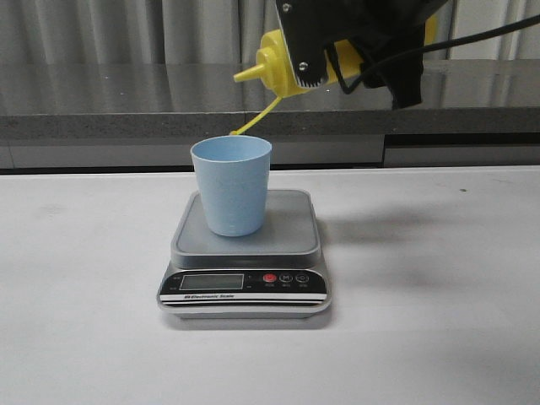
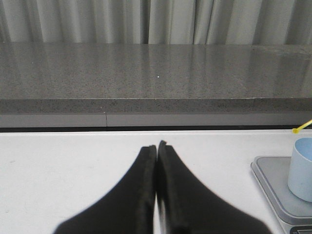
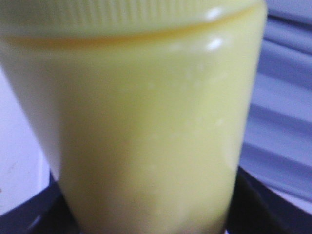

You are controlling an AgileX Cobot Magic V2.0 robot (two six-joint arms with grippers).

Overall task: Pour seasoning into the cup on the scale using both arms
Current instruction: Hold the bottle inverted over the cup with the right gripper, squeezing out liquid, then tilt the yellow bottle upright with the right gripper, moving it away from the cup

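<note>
The pale blue cup (image 1: 231, 186) stands upright on the silver-grey scale (image 1: 245, 253) at mid-table. My right gripper (image 1: 316, 51) is shut on the yellow seasoning bottle (image 1: 274, 63), held tipped on its side above and behind the cup, nozzle pointing left, cap dangling on its tether (image 1: 253, 122). The bottle (image 3: 141, 122) fills the right wrist view. My left gripper (image 2: 157, 146) is shut and empty, high over the table left of the scale (image 2: 278, 190) and cup (image 2: 303, 168). It is out of the front view.
A grey stone ledge (image 1: 126, 110) with curtains behind it runs along the table's far edge. The scale's black front panel with LCD and red button (image 1: 269, 278) faces me.
</note>
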